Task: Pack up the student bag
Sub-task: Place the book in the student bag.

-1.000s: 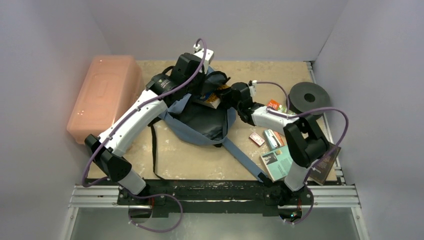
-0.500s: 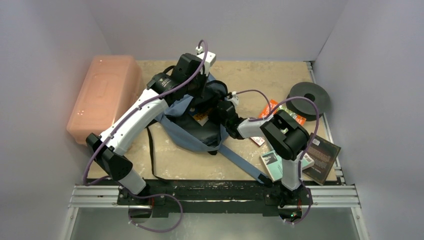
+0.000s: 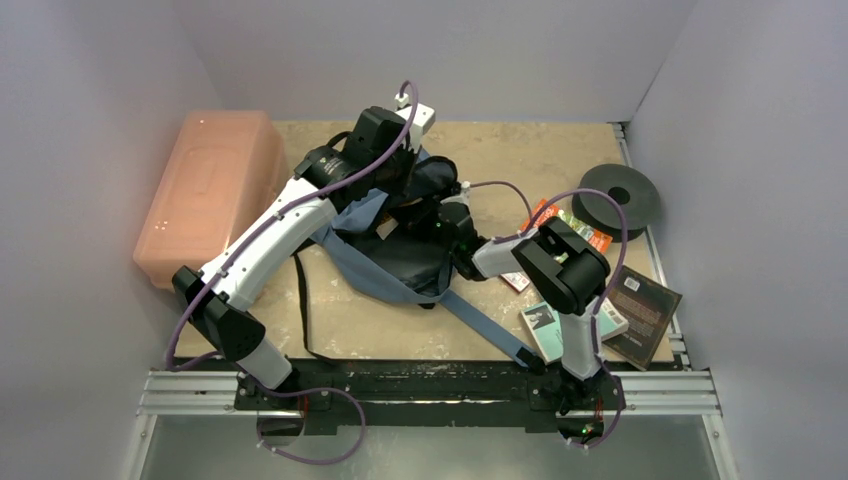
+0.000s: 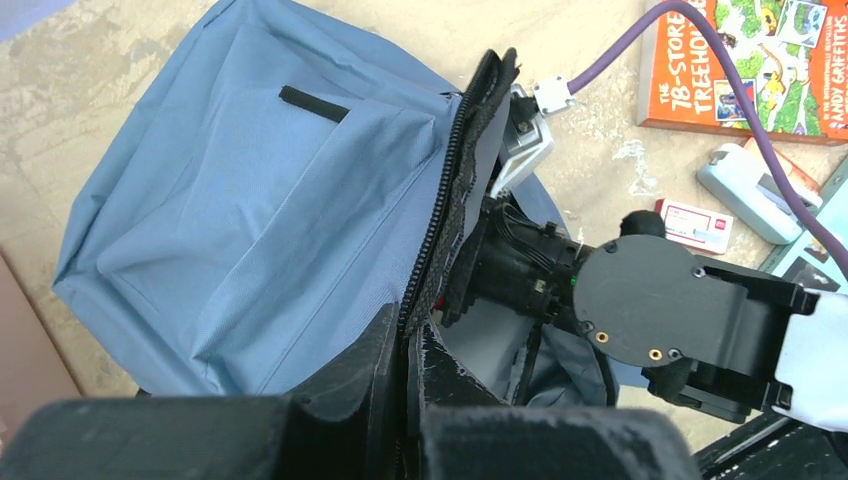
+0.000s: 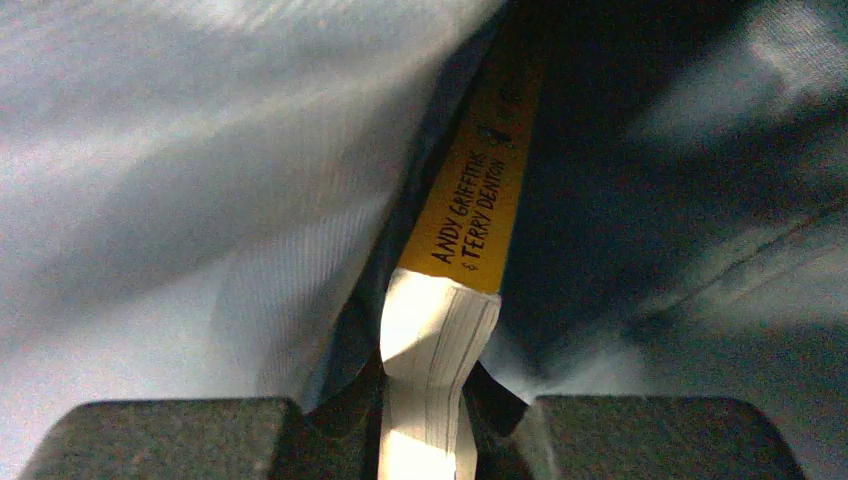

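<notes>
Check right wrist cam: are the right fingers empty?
No, the right fingers pinch the page edge of a yellow-spined book inside the student bag.

- student bag (image 4: 250, 200): matt woven cloth; coarse black zipper edge pinched in the left gripper (image 4: 405, 400) jaws
- book (image 5: 478, 190) between the right gripper (image 5: 425, 440) jaws: smooth yellow spine, white paper pages
</notes>
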You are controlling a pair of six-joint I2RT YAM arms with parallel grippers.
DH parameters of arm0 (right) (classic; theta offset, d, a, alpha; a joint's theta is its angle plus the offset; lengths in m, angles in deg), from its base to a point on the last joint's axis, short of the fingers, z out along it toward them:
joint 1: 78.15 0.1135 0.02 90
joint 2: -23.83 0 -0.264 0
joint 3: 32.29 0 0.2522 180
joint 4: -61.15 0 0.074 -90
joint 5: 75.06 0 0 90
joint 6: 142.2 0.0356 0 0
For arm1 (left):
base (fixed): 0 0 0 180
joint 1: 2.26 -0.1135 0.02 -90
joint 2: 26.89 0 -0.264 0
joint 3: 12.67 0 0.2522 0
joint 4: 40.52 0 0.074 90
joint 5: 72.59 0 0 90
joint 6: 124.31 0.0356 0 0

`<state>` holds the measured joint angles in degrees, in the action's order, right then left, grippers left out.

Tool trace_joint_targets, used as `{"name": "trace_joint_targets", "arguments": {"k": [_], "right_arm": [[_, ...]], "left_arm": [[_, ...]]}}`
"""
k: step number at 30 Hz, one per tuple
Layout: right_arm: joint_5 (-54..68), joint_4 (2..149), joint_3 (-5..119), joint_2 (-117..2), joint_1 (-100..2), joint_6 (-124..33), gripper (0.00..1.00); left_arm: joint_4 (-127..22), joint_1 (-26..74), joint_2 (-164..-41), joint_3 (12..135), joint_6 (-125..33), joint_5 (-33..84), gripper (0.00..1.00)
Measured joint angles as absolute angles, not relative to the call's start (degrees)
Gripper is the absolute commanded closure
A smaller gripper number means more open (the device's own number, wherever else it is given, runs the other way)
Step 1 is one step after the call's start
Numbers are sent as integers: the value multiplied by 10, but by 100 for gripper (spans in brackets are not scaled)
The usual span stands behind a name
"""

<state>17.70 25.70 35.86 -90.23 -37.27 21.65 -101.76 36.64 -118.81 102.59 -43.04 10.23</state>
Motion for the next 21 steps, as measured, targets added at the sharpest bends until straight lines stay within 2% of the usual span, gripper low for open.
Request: {"name": "trace_joint_targets", "arguments": {"k": [9, 15, 17, 18, 19, 21], "right_arm": [[303, 292, 452, -962, -357, 296, 100], [340, 311, 505, -1005, -353, 301, 98], [344, 314, 506, -1008, -352, 300, 90], [345, 314, 506, -1009, -351, 299, 83], [346, 315, 506, -1009, -350, 297, 73], [349, 316, 506, -1009, -347, 293, 38]], "left_arm": [[-1003, 367, -1176, 1008, -386, 94, 100], [-996, 367, -1175, 1000, -374, 84, 100], [-993, 367, -1175, 995, -370, 79, 100], [-989, 367, -1175, 993, -367, 75, 100], [-985, 367, -1174, 990, -366, 69, 100], [-979, 367, -1173, 988, -366, 59, 100]]}}
